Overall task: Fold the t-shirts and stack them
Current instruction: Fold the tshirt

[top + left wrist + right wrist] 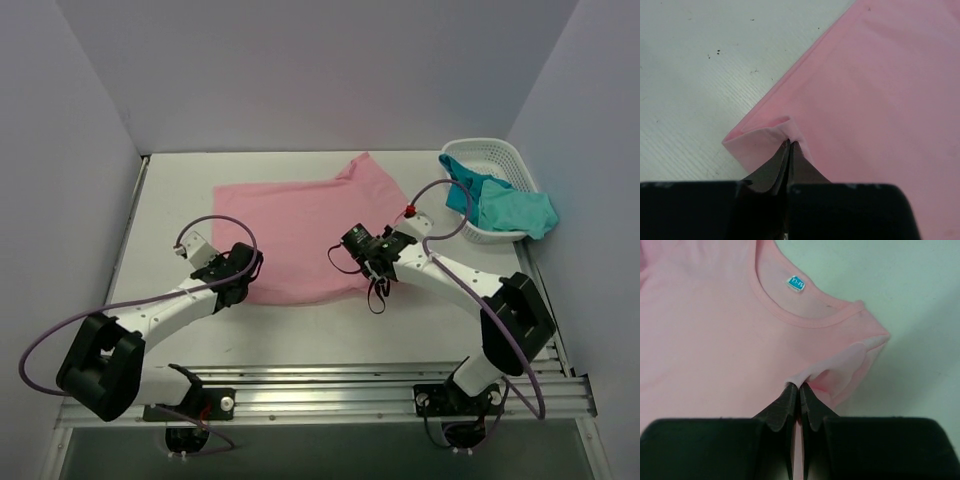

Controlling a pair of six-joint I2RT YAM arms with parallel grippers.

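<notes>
Clamping the left hand (789, 146) on a folded corner of the pink shirt (300, 225). Clamping the right hand (800, 386) on fabric just beside its collar (805, 316).

White table (330, 335), pale lilac walls (300, 70), even light

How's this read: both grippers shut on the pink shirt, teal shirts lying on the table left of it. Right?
Wrong on the teal shirts: they're in the white basket at the far right, draped over its rim, per the top external view. The left gripper and right gripper are both shut on the pink shirt.
</notes>
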